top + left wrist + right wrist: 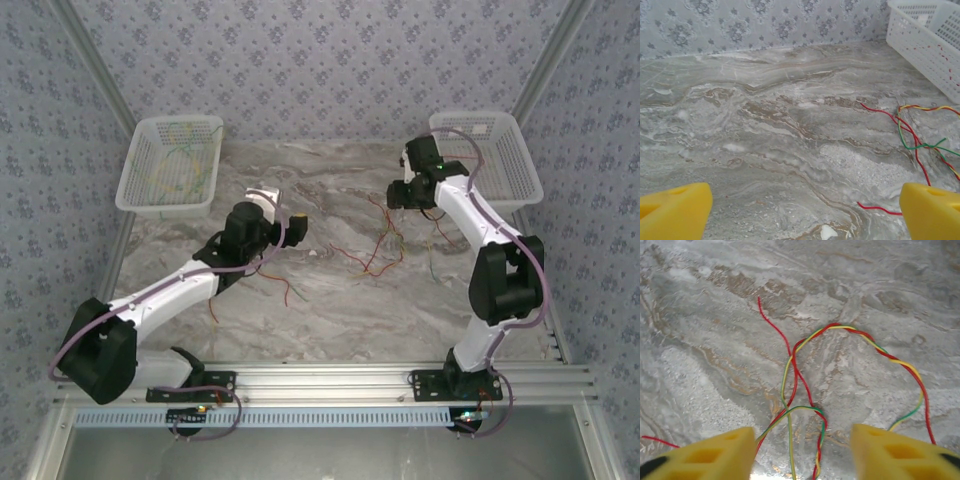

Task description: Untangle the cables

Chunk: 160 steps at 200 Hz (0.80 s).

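Nearest the lens in the right wrist view are two yellow fingers (715, 455), standing apart at the bottom edge. The right claw (802, 447) is about half open and grips nothing. The cables (792, 360) lie on the marbled surface (700, 315) beneath it. They are thin red, yellow and green strands, twisted together in a loop, and several run down into the gap between the fingers. From this angle I cannot tell whether the fingers touch them.

The left wrist view shows what that one does not. The left claw (806, 200) is spread wide, with only bare surface and the end of a red strand between its yellow fingers. The same cluster of strands sits off to its right, near the right finger and mostly outside the gap. Beyond it stands the wall of a white mesh basket (925, 45).

Only the top view gives the whole layout. A metal rail (330, 380) at the near edge carries both arm bases. The tangle lies mid-surface, between the two claws and closer to the right one. A few loose strands (288, 290) lie by the left arm. A second basket (165, 207) at the far left holds green and yellowish strands. The right claw hovers near the other basket, at the far right.
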Available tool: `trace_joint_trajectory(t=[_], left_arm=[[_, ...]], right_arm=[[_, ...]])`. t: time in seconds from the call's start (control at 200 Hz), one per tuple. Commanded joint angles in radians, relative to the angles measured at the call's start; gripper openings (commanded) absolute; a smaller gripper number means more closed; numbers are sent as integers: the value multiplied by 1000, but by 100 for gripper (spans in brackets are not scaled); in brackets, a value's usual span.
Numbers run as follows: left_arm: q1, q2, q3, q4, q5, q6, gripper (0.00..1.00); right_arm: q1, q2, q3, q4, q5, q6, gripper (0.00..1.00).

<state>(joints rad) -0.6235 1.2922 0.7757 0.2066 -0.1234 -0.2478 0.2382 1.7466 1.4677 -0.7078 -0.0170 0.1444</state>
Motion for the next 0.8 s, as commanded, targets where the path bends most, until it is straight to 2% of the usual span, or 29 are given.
trace_joint_trajectory(t=[0.0, 0.115, 0.255, 0.31, 0.345, 0.44, 0.485, 0.57, 0.795], left_arm=[[-1, -10, 16, 18, 35, 5, 96], [-1, -10, 2, 21, 34, 21, 96], [0, 20, 7, 32, 46, 37, 96], [0, 30, 18, 29, 56, 39, 96], [-1, 35, 21, 29, 59, 36, 96], [-1, 40, 23, 33, 49, 32, 96], [0, 37, 21, 35, 47, 33, 96], [0, 22, 11, 36, 35, 32, 96], [24, -52, -44, 77, 16, 20, 96]], right_arm=[[73, -26, -140, -29, -102, -45, 70], [106, -44, -251, 15, -35, -54, 80], [118, -14, -302, 56, 103, -77, 81], [124, 9, -298, 70, 104, -95, 77], [123, 28, -291, 70, 93, -95, 71], [129, 71, -245, 56, 42, -89, 41], [141, 72, -237, 53, 37, -89, 21], [167, 45, -210, 20, 24, -93, 1], [207, -145, -122, -57, -149, -70, 0]])
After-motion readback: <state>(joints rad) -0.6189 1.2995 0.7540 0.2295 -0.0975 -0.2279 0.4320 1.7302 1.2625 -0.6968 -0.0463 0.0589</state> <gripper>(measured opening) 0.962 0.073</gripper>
